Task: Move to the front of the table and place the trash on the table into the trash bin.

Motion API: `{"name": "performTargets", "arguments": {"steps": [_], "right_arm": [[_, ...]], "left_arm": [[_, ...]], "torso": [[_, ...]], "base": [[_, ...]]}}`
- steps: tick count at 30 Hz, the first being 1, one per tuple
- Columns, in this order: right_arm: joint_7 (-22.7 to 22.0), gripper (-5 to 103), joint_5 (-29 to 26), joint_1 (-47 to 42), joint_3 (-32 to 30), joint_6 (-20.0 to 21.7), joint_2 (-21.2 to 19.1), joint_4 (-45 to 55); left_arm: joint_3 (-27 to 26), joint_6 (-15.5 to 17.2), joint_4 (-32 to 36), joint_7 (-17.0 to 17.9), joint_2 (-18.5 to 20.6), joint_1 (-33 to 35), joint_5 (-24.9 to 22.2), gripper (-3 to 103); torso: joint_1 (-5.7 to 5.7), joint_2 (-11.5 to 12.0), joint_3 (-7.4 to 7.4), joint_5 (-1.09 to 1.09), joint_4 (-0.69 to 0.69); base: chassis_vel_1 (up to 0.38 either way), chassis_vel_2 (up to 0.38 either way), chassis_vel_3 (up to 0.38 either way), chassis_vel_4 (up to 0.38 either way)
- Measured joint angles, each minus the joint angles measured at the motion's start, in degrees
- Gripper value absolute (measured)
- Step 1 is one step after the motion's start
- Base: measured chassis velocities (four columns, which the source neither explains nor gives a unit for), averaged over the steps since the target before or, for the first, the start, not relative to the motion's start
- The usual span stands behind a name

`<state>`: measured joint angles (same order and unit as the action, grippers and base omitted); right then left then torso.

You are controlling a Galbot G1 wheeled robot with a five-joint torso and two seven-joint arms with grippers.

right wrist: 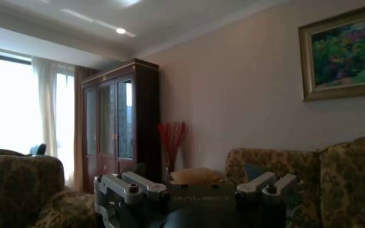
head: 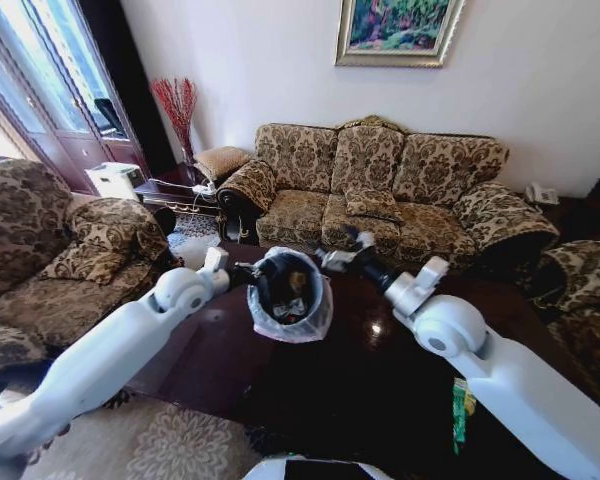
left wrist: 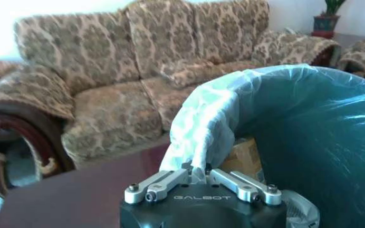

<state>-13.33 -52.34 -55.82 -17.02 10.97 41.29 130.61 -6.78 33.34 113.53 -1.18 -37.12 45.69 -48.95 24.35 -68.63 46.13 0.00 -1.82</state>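
Observation:
The black trash bin [head: 288,295] with its whitish bag liner hangs tilted above the dark red-brown table [head: 360,370], mouth turned toward me. My left gripper [head: 238,272] is shut on the bin's lined rim [left wrist: 198,142]; its fingers [left wrist: 233,180] pinch the plastic. Inside the bin lies something brown [left wrist: 246,151] and a few small pieces I cannot make out. My right gripper [head: 342,252] hovers just right of the bin, open and holding nothing [right wrist: 198,186]. A green-yellow wrapper [head: 462,405] lies on the front right part of the table beside my right arm.
A patterned three-seat sofa [head: 380,190] stands behind the table, armchairs on the left [head: 50,260] and right [head: 580,290]. A small side table [head: 175,192] with a vase of red twigs sits at the back left. A patterned rug [head: 170,445] lies in front.

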Motion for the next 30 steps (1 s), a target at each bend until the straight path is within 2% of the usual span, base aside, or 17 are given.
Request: {"name": "performTargets", "arguments": {"steps": [1, 2, 4, 5, 7, 8, 10, 11, 13, 14, 15, 16, 18, 23, 27, 29, 30], "right_arm": [[-0.6, 100, 1.0, -3.6, -4.0, 0.9, 0.6, 0.4], [-1.1, 100, 5.7, -12.0, -11.8, 2.0, 2.5, 0.7], [-1.4, 100, 11.3, -19.7, -17.2, 1.2, 5.3, 0.1], [-1.4, 100, 11.3, -19.7, -17.2, 1.2, 5.3, 0.1], [-1.7, 100, 17.4, -28.8, -23.5, -1.4, 10.3, -1.1], [-1.3, 100, 20.6, -34.8, -27.7, -3.2, 14.5, -1.9], [0.2, 100, 23.7, -42.7, -32.3, -6.2, 20.8, -3.0], [0.2, 100, 23.7, -42.7, -32.3, -6.2, 20.8, -3.0], [1.0, 100, 28.6, -49.2, -34.3, -11.9, 28.6, -5.7], [1.3, 100, 30.6, -50.6, -34.2, -14.4, 31.0, -7.1], [1.3, 100, 30.6, -50.6, -34.2, -14.4, 31.0, -7.1], [1.5, 100, 33.7, -52.3, -33.6, -18.1, 34.8, -9.5], [0.7, 100, 35.4, -53.0, -32.3, -21.1, 38.5, -12.6], [-2.9, 100, 35.9, -51.2, -29.8, -23.2, 41.3, -19.1], [-2.8, 100, 35.9, -50.1, -29.4, -23.2, 41.5, -23.5], [-2.4, 100, 31.2, -49.8, -29.1, -22.8, 41.1, -25.7], [-2.4, 100, 31.2, -49.8, -29.1, -22.8, 41.1, -25.7]], "left_arm": [[-0.7, -0.6, 0.4, -0.1, 0.1, 1.1, 0.8, 0], [-2.0, -1.0, 1.2, -0.3, 0.0, 2.6, 1.8, 0], [-3.1, -1.0, 1.7, -0.3, -0.4, 3.5, 2.4, 0], [-3.1, -1.0, 1.7, -0.3, -0.4, 3.5, 2.4, 0], [-4.2, -1.0, 2.4, -0.3, -1.1, 4.2, 3.5, 0], [-4.6, -1.0, 2.6, -0.3, -1.4, 4.5, 4.0, 0], [-4.8, -1.0, 2.8, -0.3, -1.8, 4.6, 4.3, 0], [-4.8, -1.0, 2.8, -0.3, -1.8, 4.6, 4.3, 0], [-4.9, -1.0, 2.8, -0.3, -2.3, 4.6, 4.4, 0], [-4.9, -1.0, 2.8, -0.3, -2.5, 4.6, 4.4, 0], [-4.9, -1.0, 2.8, -0.3, -2.5, 4.6, 4.4, 0], [-4.7, -1.0, 2.8, -0.3, -2.7, 4.5, 4.5, 0], [-4.5, -1.0, 2.8, -0.3, -3.0, 4.4, 4.5, 0], [-4.3, -1.0, 2.7, -0.3, -3.5, 4.2, 4.4, 0], [-4.3, -1.1, 2.7, -0.3, -3.5, 4.4, 4.3, 0], [-4.4, -1.1, 2.7, -0.3, -3.3, 4.4, 4.1, 0], [-4.4, -1.1, 2.7, -0.3, -3.3, 4.4, 4.1, 0]], "torso": [[0.0, 0.0, 0.0, -0.01, 0.01], [-0.01, 0.0, 0.0, -0.02, 0.05], [-0.01, 0.0, 0.0, 0.01, 0.05], [-0.01, 0.0, 0.0, 0.01, 0.05], [-0.01, 0.0, -0.01, 0.04, 0.06], [-0.01, 0.0, -0.01, 0.03, 0.06], [-0.01, 0.0, -0.01, 0.01, 0.08], [-0.01, 0.0, -0.01, 0.01, 0.08], [-0.02, 0.0, -0.01, -0.02, 0.08], [-0.02, 0.0, -0.02, -0.01, 0.07], [-0.02, 0.0, -0.02, -0.01, 0.07], [-0.02, 0.0, -0.01, -0.01, 0.08], [-0.02, 0.0, -0.01, -0.01, 0.08], [0.0, 0.0, 0.0, -0.01, 0.06], [0.01, 0.0, 0.01, 0.0, 0.05], [0.0, 0.0, 0.01, -0.01, 0.06], [0.0, 0.0, 0.01, -0.01, 0.06]], "base": [[0.0, 0.0, 0.0, 0.0], [0.0, 0.0, 0.0, 0.0], [0.0, 0.0, 0.0, 0.0], [0.0, 0.0, 0.0, 0.0], [0.0, 0.0, 0.0, 0.0], [0.0, 0.0, 0.0, 0.0], [0.0, 0.0, 0.0, 0.0], [0.0, 0.0, 0.0, 0.0], [0.0, 0.0, 0.0, 0.0], [0.0, 0.0, 0.0, 0.0], [0.0, 0.0, 0.0, 0.0], [0.0, 0.0, 0.0, 0.0], [-0.015, -0.025, -0.013, -0.018], [-0.044, -0.044, -0.041, -0.051], [-0.064, -0.052, -0.059, -0.059], [-0.088, -0.076, -0.077, -0.075], [-0.088, -0.076, -0.071, -0.087]]}}
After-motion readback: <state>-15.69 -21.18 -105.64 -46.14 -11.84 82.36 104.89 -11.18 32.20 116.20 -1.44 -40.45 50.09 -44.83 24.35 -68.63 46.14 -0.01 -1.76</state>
